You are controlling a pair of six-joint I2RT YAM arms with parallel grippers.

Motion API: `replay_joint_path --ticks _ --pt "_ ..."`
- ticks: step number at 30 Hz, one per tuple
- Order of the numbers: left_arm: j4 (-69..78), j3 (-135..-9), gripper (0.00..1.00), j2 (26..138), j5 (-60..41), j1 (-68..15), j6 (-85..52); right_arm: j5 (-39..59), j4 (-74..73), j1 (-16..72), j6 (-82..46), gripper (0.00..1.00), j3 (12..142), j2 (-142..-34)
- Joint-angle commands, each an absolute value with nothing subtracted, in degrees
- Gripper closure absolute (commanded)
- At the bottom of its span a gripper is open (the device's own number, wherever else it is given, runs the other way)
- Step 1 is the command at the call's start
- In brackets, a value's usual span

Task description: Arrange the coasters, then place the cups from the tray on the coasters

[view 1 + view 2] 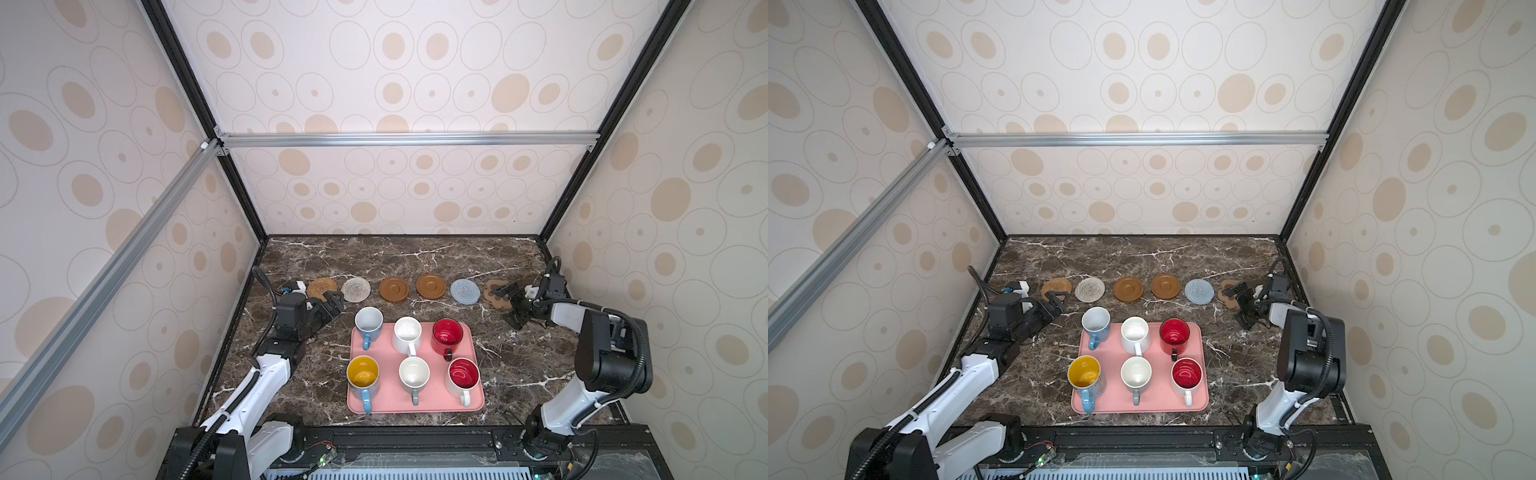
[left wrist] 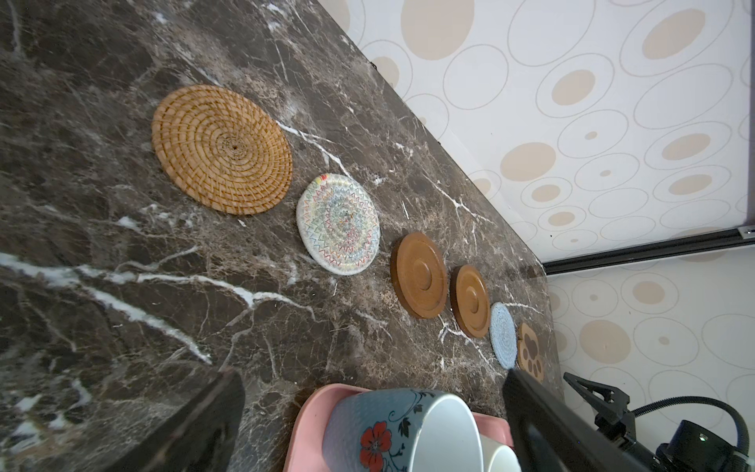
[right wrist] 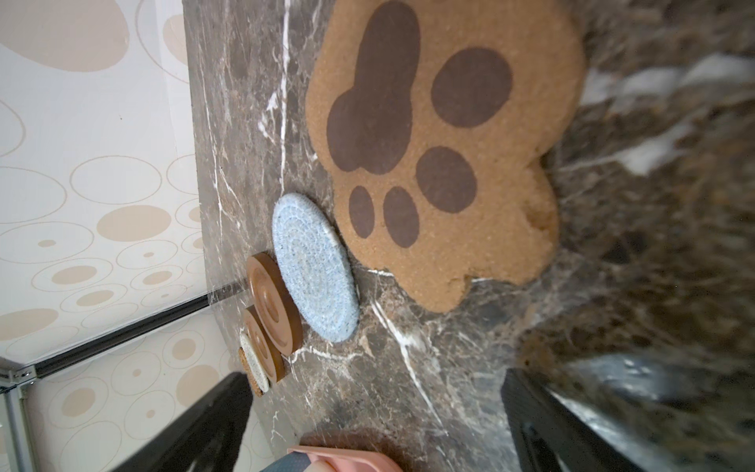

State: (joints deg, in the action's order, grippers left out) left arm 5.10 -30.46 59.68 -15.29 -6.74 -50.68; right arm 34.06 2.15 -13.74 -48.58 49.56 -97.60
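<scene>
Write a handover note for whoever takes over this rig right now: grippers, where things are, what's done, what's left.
Left gripper: open, empty, beside the rattan coaster.
Right gripper: open, empty, at the paw coaster.
Coasters: all six in one row on the table, behind the tray.
Cups: all six upright on the tray.
Done: the coasters look arranged.
Left: move every cup onto a coaster.
</scene>
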Motion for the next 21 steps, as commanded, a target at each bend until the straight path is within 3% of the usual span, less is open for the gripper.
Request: replay_joint_path --ticks 1,21 --pt "4.9 -32.8 0.0 58.7 -14.7 -6.3 -50.8 31.9 -0.4 -14.2 -49.6 0.0 48.6 -98.5" --pt "4.2 -33.0 0.0 58.2 -14.1 -6.3 -50.6 32.8 -3.7 -14.7 -51.7 0.0 53.1 -104.1"
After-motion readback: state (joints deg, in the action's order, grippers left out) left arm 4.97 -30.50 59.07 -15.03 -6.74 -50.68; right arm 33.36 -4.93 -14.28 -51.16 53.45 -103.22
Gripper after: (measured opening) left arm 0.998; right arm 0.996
